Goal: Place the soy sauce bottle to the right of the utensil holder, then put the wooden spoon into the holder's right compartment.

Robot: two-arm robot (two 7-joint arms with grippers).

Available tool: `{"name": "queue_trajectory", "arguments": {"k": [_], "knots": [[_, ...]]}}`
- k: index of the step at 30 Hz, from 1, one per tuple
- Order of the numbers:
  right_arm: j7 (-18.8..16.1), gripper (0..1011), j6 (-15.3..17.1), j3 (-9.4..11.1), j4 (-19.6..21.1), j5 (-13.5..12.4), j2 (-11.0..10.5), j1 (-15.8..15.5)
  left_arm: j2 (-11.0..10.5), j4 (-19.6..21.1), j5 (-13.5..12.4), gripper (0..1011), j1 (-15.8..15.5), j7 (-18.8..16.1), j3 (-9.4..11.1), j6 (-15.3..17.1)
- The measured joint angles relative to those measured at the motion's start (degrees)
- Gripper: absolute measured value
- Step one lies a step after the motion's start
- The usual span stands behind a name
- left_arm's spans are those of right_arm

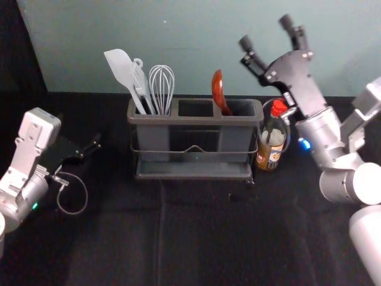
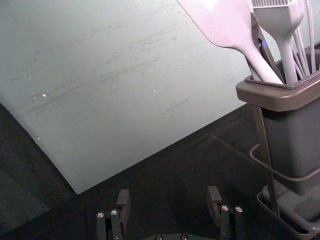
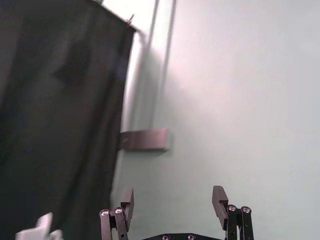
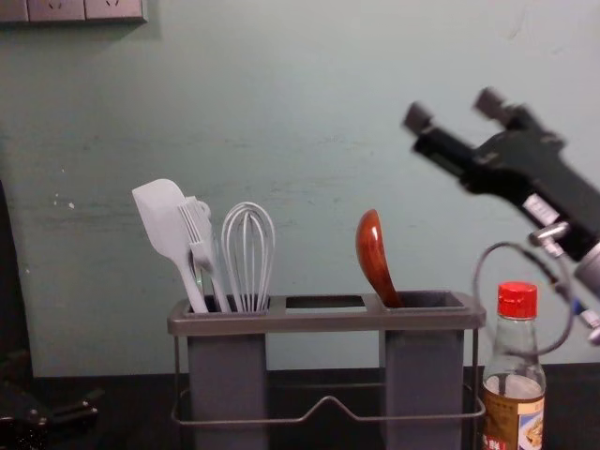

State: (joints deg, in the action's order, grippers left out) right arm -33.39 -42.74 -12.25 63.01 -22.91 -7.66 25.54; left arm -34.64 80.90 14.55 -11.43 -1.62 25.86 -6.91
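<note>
In the head view my right gripper [image 1: 263,30] is raised above and behind the soy sauce bottle [image 1: 272,136], open and empty; the right wrist view shows the gripper [image 3: 174,200] with its fingers apart. The bottle, red-capped, stands upright at the right end of the utensil holder [image 1: 178,120]. The wooden spoon [image 1: 219,90] leans in the holder's right compartment, its reddish bowl up; its lower part is hidden. Off to the holder's left is my left gripper [image 1: 94,145], low over the table; in the left wrist view the gripper [image 2: 169,200] is open with nothing between its fingers.
A white spatula [image 4: 165,220], a fork-like utensil [image 4: 201,246] and a whisk [image 4: 248,253] stand in the holder's left compartment. Behind the black tabletop [image 1: 196,232] rises a pale green wall [image 1: 178,47]. A cable loop on the right arm hangs around the bottle's line of sight.
</note>
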Motion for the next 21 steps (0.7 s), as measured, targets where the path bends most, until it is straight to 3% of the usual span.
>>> {"name": "queue_trajectory", "arguments": {"k": [8, 12, 17, 21], "knots": [[5.6, 1002, -4.4, 5.3, 1.9, 2.9, 0.4, -2.1, 0.0, 0.0, 0.0, 1005, 0.0, 0.0, 0.0, 0.0], [9.3, 1002, -6.4, 8.4, 1.9, 6.4, 0.6, -3.0, 0.0, 0.0, 0.0, 1005, 0.0, 0.0, 0.0, 0.0], [13.0, 1002, -6.0, 11.1, 1.5, 10.6, 0.7, -4.1, 0.0, 0.0, 0.0, 1005, 0.0, 0.0, 0.0, 0.0], [15.6, 1002, -2.7, 12.6, 1.9, 14.8, 0.3, -5.7, 0.0, 0.0, 0.0, 1005, 0.0, 0.0, 0.0, 0.0]]}}
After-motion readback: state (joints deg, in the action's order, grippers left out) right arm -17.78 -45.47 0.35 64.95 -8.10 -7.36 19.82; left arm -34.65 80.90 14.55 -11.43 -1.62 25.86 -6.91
